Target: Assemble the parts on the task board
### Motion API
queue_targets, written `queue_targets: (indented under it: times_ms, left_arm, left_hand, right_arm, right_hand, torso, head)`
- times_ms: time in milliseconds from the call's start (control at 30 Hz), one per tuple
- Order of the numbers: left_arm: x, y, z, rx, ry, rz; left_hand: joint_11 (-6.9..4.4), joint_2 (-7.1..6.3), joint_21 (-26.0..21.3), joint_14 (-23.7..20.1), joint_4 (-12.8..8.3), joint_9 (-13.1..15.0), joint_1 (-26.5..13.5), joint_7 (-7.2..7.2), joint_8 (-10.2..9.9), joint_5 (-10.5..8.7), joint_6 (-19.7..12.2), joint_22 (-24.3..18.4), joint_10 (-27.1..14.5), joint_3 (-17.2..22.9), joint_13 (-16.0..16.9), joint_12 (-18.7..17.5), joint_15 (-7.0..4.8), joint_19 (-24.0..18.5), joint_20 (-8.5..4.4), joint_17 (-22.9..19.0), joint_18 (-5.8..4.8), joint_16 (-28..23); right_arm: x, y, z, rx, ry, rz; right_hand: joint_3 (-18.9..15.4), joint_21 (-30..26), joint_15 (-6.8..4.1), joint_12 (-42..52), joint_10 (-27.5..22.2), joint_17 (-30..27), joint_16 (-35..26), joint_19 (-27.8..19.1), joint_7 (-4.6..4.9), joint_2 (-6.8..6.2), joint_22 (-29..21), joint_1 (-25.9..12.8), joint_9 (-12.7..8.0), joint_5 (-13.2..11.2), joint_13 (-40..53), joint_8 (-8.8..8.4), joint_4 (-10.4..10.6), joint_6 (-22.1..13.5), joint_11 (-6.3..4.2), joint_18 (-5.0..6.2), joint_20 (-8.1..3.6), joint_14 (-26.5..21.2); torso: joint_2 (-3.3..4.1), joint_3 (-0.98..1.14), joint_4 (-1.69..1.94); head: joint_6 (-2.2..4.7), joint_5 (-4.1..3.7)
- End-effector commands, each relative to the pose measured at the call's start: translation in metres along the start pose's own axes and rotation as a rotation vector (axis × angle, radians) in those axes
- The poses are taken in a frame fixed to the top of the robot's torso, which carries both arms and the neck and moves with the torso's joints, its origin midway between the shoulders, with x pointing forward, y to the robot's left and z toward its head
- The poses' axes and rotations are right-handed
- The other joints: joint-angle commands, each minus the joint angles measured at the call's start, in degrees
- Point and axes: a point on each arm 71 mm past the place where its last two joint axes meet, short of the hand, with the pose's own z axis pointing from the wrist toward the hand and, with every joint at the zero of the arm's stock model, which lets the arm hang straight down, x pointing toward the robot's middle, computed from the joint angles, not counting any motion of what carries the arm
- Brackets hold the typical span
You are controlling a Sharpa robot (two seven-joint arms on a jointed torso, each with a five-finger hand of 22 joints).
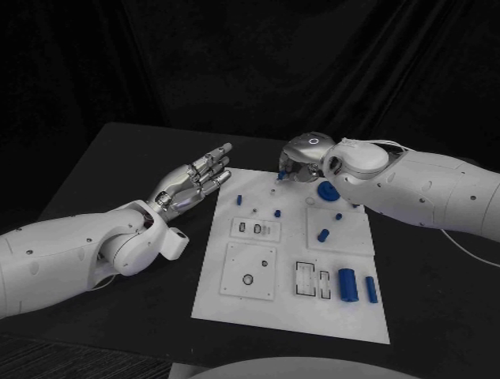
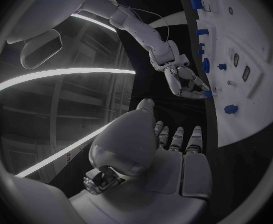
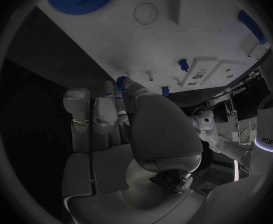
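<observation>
The white task board (image 1: 295, 312) lies in the middle of the black table. My right hand (image 1: 310, 156) hovers over the board's far edge and pinches a small blue part (image 1: 282, 168) between its fingertips; the part (image 3: 120, 80) also shows at the fingertips in the right wrist view. A blue gear (image 1: 327, 190) sits on the board just beside that hand. Two blue cylinders (image 1: 347, 284) lie near the board's front right. My left hand (image 1: 193, 188) is held above the table to the left of the board, fingers spread, holding nothing.
Small blue pegs (image 1: 324, 234) stand on the board, with further small pieces (image 1: 239, 199) near its far left. Several recessed slots (image 1: 306, 279) and a square plate (image 1: 250, 270) mark its near half. Bare black table (image 1: 125, 158) flanks the board.
</observation>
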Motion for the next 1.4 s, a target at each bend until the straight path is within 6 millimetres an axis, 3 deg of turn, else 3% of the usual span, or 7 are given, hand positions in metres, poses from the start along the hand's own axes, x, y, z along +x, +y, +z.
queue_targets:
  times_ms: [33,300,1167,1400]
  left_arm:
    - [0.0017,-0.002,0.0016,0.013,0.016,-0.009]
    - [0.0013,-0.0017,0.0018,0.011,0.016,-0.008]
    - [0.0001,-0.0006,0.002,0.004,0.015,-0.007]
    - [0.0004,-0.0002,0.0021,-0.001,0.017,-0.009]
  left_hand:
    - [0.33,0.1,-0.1,0.1,0.0,0.0,0.7,0.39,0.0,0.13,-0.2,0.0,0.1,0.3,-0.1,-0.2,0.38,0.0,0.31,-0.1,0.96,-0.2]
    - [0.47,0.13,-0.1,0.1,0.0,0.0,0.7,0.5,0.0,0.12,-0.2,0.0,0.1,0.3,-0.1,-0.2,0.47,0.0,0.37,-0.1,0.95,-0.2]
    - [0.63,0.22,-0.1,0.1,0.0,-0.1,0.7,0.64,0.0,0.11,-0.3,0.0,0.1,0.5,-0.1,-0.2,0.6,0.0,0.47,-0.1,0.95,-0.2]
    - [0.63,0.22,-0.1,0.1,0.0,-0.1,0.7,0.64,0.0,0.11,-0.3,0.0,0.1,0.5,-0.1,-0.2,0.6,0.0,0.47,-0.1,0.95,-0.2]
  right_arm:
    - [0.0057,0.002,0.0002,0.013,0.032,0.003]
    - [0.0061,0.0024,0.0001,0.01,0.028,0.003]
    - [0.0051,0.0105,-0.0007,-0.018,0.006,0.035]
    - [0.0072,0.0094,-0.0004,0.004,0.035,0.037]
  right_hand:
    - [0.0,-0.3,0.29,-0.2,-0.6,-0.1,-0.3,-0.5,0.08,-0.07,-0.1,-0.4,0.1,-0.1,0.0,-0.33,0.3,-0.5,0.07,-0.82,-0.1,0.2]
    - [0.1,-0.5,0.33,-0.2,-0.9,-0.1,-0.3,-0.6,0.1,-0.06,-0.1,-0.4,0.1,-0.2,0.0,-0.51,0.3,-0.7,0.08,-0.8,-0.06,0.1]
    - [0.1,-0.5,0.41,-0.2,-1.3,0.1,-0.2,-0.6,0.43,-0.05,0.1,-0.4,0.1,-0.2,0.1,-0.89,0.3,-1.1,0.34,-0.81,0.02,0.1]
    - [-0.5,-1.9,1.24,-0.1,-4.0,-0.9,-1.0,-1.6,1.57,-0.75,-0.6,-1.0,-0.4,-0.3,0.1,-2.03,0.4,-4.4,1.45,-0.64,0.68,-0.7]
  torso:
    - [0.0,0.04,-0.06]
    - [-0.05,0.01,-0.19]
    - [0.0,0.0,-0.08]
    - [-0.01,-0.03,-0.13]
  head:
    - [-0.02,0.1]
    - [-0.14,0.31]
    - [-0.18,0.14]
    - [-0.49,0.13]
